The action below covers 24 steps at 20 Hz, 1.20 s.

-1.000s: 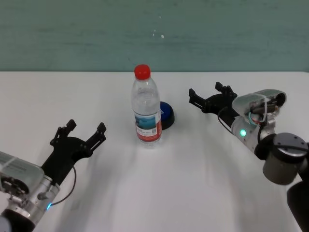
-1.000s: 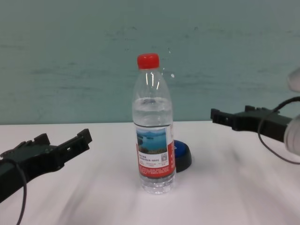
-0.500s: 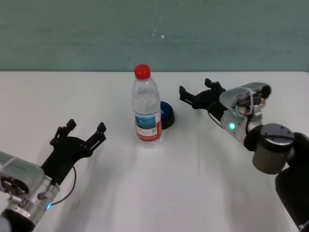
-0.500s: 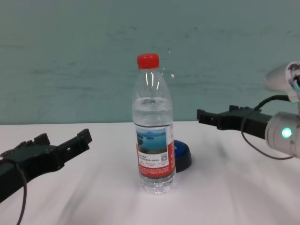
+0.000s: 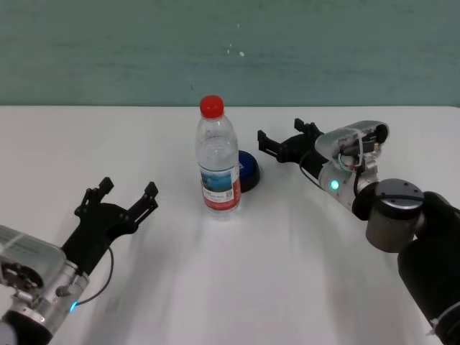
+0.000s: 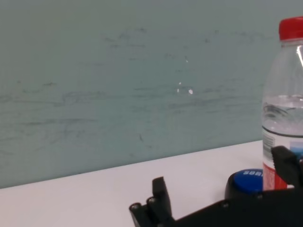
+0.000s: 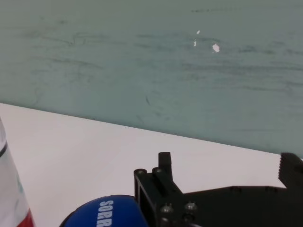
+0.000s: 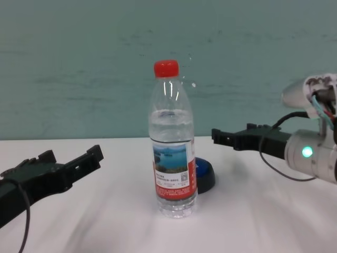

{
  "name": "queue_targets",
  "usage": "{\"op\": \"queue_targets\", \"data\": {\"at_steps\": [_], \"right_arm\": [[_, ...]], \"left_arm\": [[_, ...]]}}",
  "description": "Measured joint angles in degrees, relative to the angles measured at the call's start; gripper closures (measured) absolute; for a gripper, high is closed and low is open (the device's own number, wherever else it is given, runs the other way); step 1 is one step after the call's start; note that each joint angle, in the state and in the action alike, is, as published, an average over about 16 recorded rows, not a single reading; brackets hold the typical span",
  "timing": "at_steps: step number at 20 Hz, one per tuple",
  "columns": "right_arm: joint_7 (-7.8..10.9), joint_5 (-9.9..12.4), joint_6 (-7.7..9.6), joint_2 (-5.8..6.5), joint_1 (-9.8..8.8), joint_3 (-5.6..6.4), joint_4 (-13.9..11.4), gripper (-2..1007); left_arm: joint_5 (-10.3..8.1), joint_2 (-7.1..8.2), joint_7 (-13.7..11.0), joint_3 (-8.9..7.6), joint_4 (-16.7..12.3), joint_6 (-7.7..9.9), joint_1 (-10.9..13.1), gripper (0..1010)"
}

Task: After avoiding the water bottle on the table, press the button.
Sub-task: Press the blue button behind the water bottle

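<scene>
The water bottle (image 5: 218, 162), clear with a red cap and lake label, stands upright mid-table; it also shows in the chest view (image 8: 172, 147) and left wrist view (image 6: 284, 109). The blue button (image 5: 249, 171) sits just behind and to the right of it, touching or nearly so, and shows in the chest view (image 8: 204, 174) and right wrist view (image 7: 106, 213). My right gripper (image 5: 279, 131) is open, raised above the table, just right of the button and apart from the bottle. My left gripper (image 5: 129, 188) is open and empty, low at the left, apart from the bottle.
The white table (image 5: 251, 273) stretches wide around the bottle. A teal wall (image 5: 230, 50) runs behind its far edge. Nothing else stands on the table.
My right gripper has moved left, from the right side of the table toward the button. The left arm, the bottle and the button have not moved.
</scene>
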Motion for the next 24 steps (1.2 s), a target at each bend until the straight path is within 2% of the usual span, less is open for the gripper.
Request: {"op": "queue_targets", "data": {"at_steps": [13, 24], "right_arm": [[2.10, -0.76, -2.76, -2.63, 5.93, -1.17, 10.90, 1], [4.06, -0.86, -5.28, -5.06, 10.60, -0.81, 21.82, 1]], "left_arm": [[0.00, 0.00, 0.00, 0.00, 0.00, 0.00, 0.00, 0], [0.00, 0.00, 0.00, 0.00, 0.00, 0.00, 0.00, 0]]}}
